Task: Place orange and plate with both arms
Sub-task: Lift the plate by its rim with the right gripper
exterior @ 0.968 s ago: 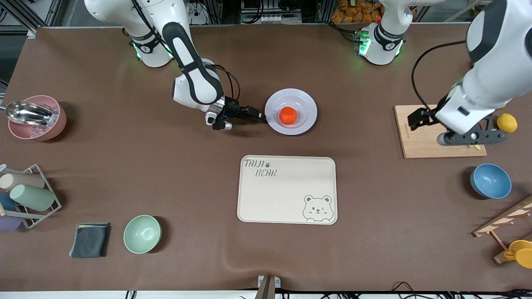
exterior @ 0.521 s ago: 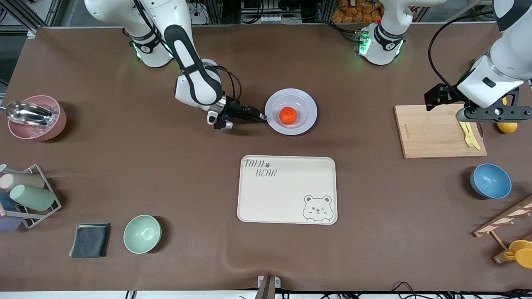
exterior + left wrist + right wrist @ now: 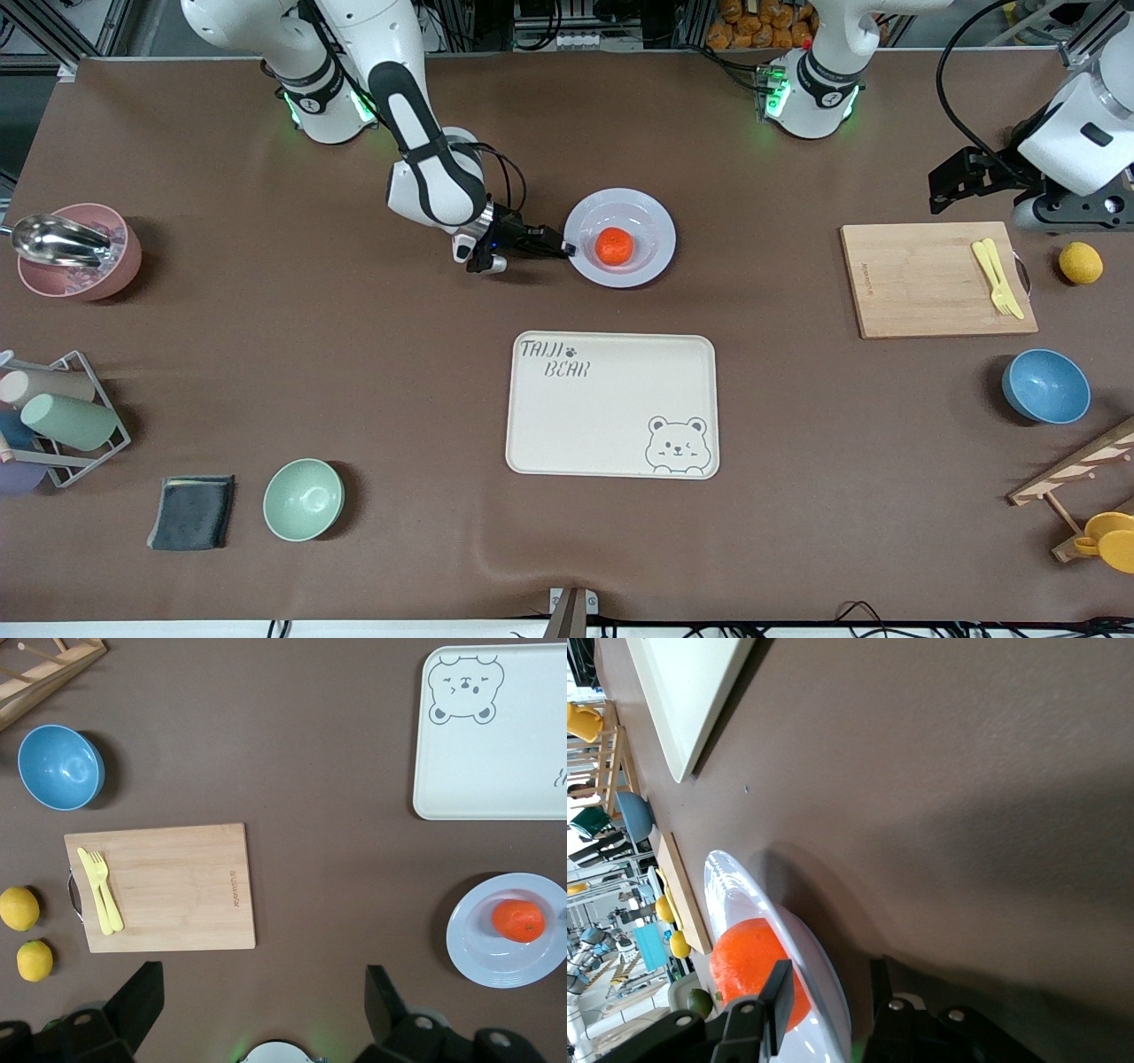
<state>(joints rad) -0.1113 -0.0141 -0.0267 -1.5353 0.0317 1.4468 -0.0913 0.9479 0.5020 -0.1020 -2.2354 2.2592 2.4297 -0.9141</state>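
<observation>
Orange [image 3: 613,246]: sat on the plate [image 3: 653,220], same spot as before.
Right pincer [image 3: 564,251]: had slid closer; fingers spread around the plate's rim.
Left pincer [image 3: 257,1010]: spread wide, had moved off the wooden board [image 3: 921,282].

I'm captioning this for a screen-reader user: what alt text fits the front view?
The right gripper straddles the rim of the white plate that holds the orange, its fingers not yet closed on it. A cream bear tray lies nearer the camera. The left gripper hangs open by the cutting board with its yellow cutlery.
</observation>
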